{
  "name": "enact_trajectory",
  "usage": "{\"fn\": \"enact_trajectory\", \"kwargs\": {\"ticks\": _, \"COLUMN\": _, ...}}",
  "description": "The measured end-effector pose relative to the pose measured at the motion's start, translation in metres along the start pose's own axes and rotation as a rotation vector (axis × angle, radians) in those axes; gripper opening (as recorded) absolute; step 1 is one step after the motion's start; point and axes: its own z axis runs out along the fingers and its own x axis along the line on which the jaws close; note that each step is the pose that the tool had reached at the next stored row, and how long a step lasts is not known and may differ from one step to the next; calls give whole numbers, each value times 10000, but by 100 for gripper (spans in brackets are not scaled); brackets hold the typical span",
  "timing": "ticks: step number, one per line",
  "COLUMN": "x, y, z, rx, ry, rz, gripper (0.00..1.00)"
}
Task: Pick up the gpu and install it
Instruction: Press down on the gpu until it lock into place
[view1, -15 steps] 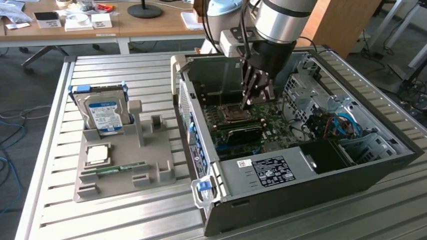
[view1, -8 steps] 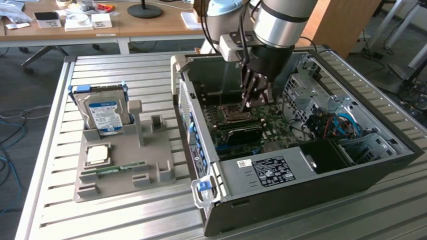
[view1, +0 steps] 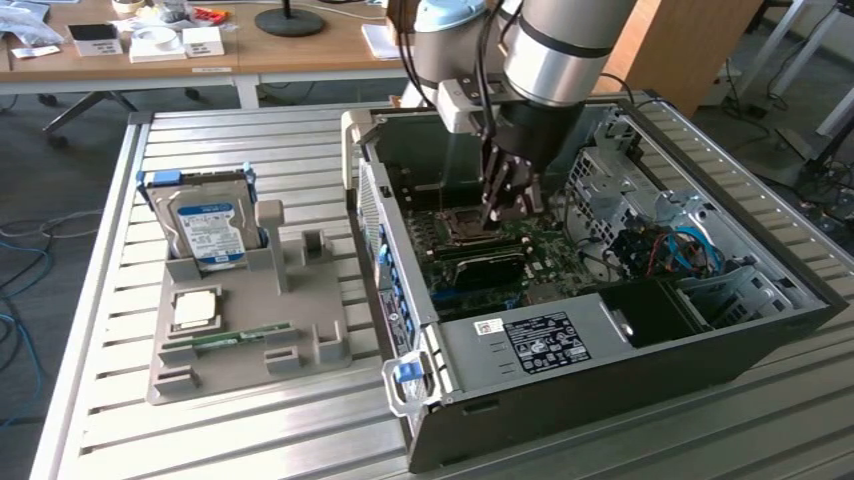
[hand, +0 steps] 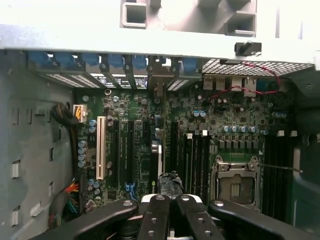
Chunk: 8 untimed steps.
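The gpu (view1: 477, 266) stands as a dark card on the motherboard inside the open PC case (view1: 747, 330). In the wrist view the gpu (hand: 156, 160) shows edge-on as a thin strip in a slot, running toward the case's rear brackets. My gripper (view1: 513, 208) hangs inside the case just above it, beside the CPU socket (view1: 467, 226). The black fingertips of the gripper (hand: 170, 181) are shut together with nothing visible between them, slightly to one side of the card's top edge. Whether they touch the card I cannot tell.
Outside the case at the exterior view's left, a grey holder (view1: 314, 300) carries a hard drive (view1: 211, 228), a RAM stick (view1: 227, 340) and a square chip (view1: 195, 310). Cables (view1: 681, 250) and the drive cage crowd the case's right side. The case walls surround the arm closely.
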Motion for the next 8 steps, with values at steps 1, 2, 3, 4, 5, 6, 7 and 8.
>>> {"fn": "enact_trajectory", "kwargs": {"ticks": 1, "x": 1, "y": -1, "z": 13, "rx": 1, "ry": -2, "rz": 0, "gripper": 11}}
{"fn": "enact_trajectory", "kwargs": {"ticks": 2, "x": 1, "y": -1, "z": 12, "rx": -1, "ry": 2, "rz": 0, "gripper": 11}}
{"fn": "enact_trajectory", "kwargs": {"ticks": 3, "x": 1, "y": 0, "z": 13, "rx": 0, "ry": 1, "rz": 0, "gripper": 11}}
{"fn": "enact_trajectory", "kwargs": {"ticks": 4, "x": 1, "y": 0, "z": 12, "rx": -1, "ry": 2, "rz": 0, "gripper": 11}}
{"fn": "enact_trajectory", "kwargs": {"ticks": 5, "x": 1, "y": -1, "z": 16, "rx": -1, "ry": 1, "rz": 0, "gripper": 11}}
{"fn": "enact_trajectory", "kwargs": {"ticks": 6, "x": 2, "y": -1, "z": 30, "rx": 1, "ry": -1, "rz": 0, "gripper": 11}}
{"fn": "enact_trajectory", "kwargs": {"ticks": 7, "x": 3, "y": -2, "z": 45, "rx": 0, "ry": 0, "rz": 0, "gripper": 11}}
{"fn": "enact_trajectory", "kwargs": {"ticks": 8, "x": 4, "y": -3, "z": 61, "rx": 0, "ry": 0, "rz": -1, "gripper": 11}}
